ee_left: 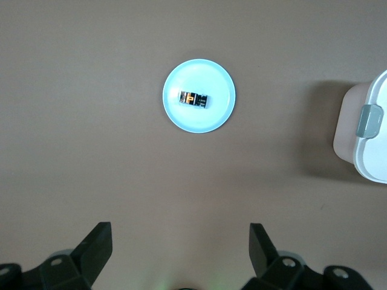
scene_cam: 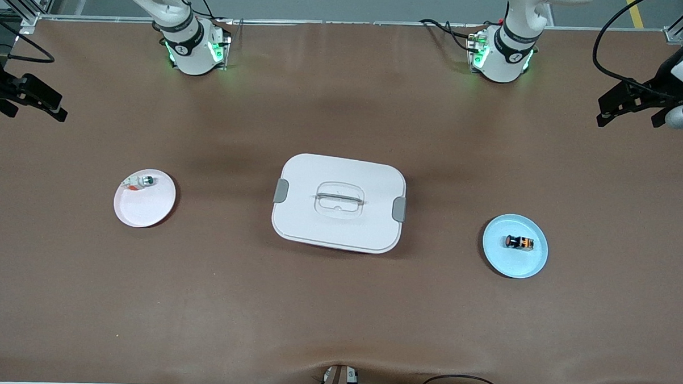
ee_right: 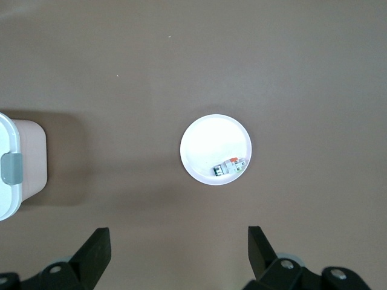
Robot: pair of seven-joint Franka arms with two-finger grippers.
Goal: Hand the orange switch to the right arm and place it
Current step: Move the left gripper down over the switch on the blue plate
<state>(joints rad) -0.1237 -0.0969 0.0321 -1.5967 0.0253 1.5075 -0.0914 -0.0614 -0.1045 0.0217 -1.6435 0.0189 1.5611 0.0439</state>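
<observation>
The orange switch point(scene_cam: 518, 242), a stubby black body with orange bands, lies on its side on a light blue plate point(scene_cam: 512, 263) toward the left arm's end of the table. In the left wrist view the orange switch point(ee_left: 193, 98) rests in the blue plate point(ee_left: 201, 119), well apart from my left gripper point(ee_left: 181, 228), which is open and holds nothing. The left gripper point(scene_cam: 628, 119) hangs high over the table's edge at that end. My right gripper point(scene_cam: 34, 115) hangs over the table's edge at the right arm's end. In its own view the right gripper point(ee_right: 179, 231) is open with nothing in it.
A white lidded box point(scene_cam: 339, 203) with grey clasps stands mid-table between the plates. A white plate point(scene_cam: 142, 210) toward the right arm's end holds a small white-and-silver switch point(scene_cam: 143, 180); the white plate point(ee_right: 208, 142) and that switch point(ee_right: 230, 167) also show in the right wrist view. Cables lie along the table's near edge.
</observation>
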